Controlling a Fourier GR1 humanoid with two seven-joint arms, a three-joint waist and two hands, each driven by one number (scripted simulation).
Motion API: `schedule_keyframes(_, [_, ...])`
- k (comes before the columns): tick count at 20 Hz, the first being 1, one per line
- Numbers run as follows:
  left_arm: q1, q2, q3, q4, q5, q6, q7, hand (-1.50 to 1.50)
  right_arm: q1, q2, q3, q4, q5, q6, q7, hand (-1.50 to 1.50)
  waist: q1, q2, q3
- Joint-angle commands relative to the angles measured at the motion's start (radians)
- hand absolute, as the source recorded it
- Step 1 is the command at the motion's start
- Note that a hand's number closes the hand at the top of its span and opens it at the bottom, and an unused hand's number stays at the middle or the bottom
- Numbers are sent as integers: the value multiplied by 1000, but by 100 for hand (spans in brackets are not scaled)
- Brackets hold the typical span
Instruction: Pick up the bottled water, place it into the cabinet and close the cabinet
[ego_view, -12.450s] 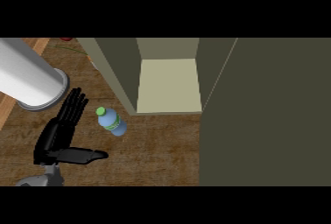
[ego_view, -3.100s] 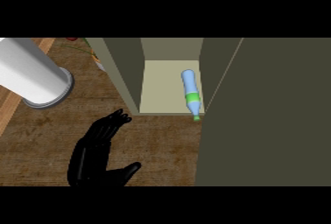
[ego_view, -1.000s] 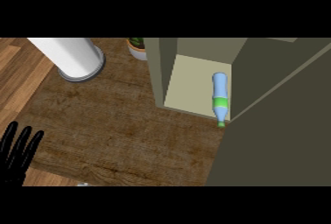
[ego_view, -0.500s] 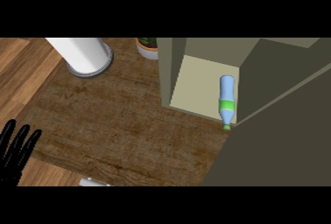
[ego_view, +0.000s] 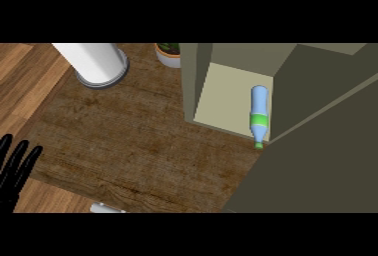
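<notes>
Bottles: one water bottle (ego_view: 258, 114), pale blue with a green band and a green cap, lying on its side.
Bottle's place: on the pale floor of the open cabinet (ego_view: 221, 97), along the right-hand edge of that floor, cap pointing toward the front lip and bottom toward the back.
Cabinets: one, olive-grey, open at the front; its left wall stands upright beside the pale floor.
Cabinet door: one large dark panel (ego_view: 317, 165) fills the lower right of the view, its edge running just beside the bottle's cap; the panel is cut off by the right and lower edges.
Robot hands in view: one, the left robot hand (ego_view: 13, 172), black, at the lower left edge.
Left robot hand state: fingers straight and spread, pointing up, holding nothing; it is well apart from the bottle and partly cut off by the left edge.
Right robot hand: does not show.
Surface: one dark wood-grain surface (ego_view: 133, 145), with lighter wooden planks at the left.
White cylinders: one tall white cylinder (ego_view: 94, 59) on a grey round base at the upper left, its top cut off.
Pots: one small white pot with a green plant (ego_view: 168, 53), just beside the cabinet's left wall, partly cut off at the top.
Hard to make out: one small pale grey object (ego_view: 107, 208) at the lower edge, mostly cut off; I cannot tell what it is.
</notes>
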Motion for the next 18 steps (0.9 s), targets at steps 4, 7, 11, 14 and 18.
schedule_keyframes(4, [-9, 4, 16, 19, 14, -15, 1, -150, -81, 90, 117, 50, -42, -25, 104, 150, -9, 13, 0])
schedule_keyframes(7, [-9, 8, 27, 19, 19, -19, -2, -150, -79, 119, 159, 89, -112, -23, 130, 150, -2, 17, 3])
schedule_keyframes(11, [-19, 12, 29, 21, 23, -37, -1, -150, -110, 130, 166, 133, -216, 4, 144, 150, 21, 31, 4])
schedule_keyframes(14, [-16, 11, 31, 25, 24, -42, -4, -150, -144, 161, 133, 171, -276, -20, 162, 150, 24, 32, 5])
schedule_keyframes(18, [-16, 18, 47, 49, 30, -48, -3, -150, -221, 213, 86, 221, -319, -67, 223, 150, -3, 25, 7])
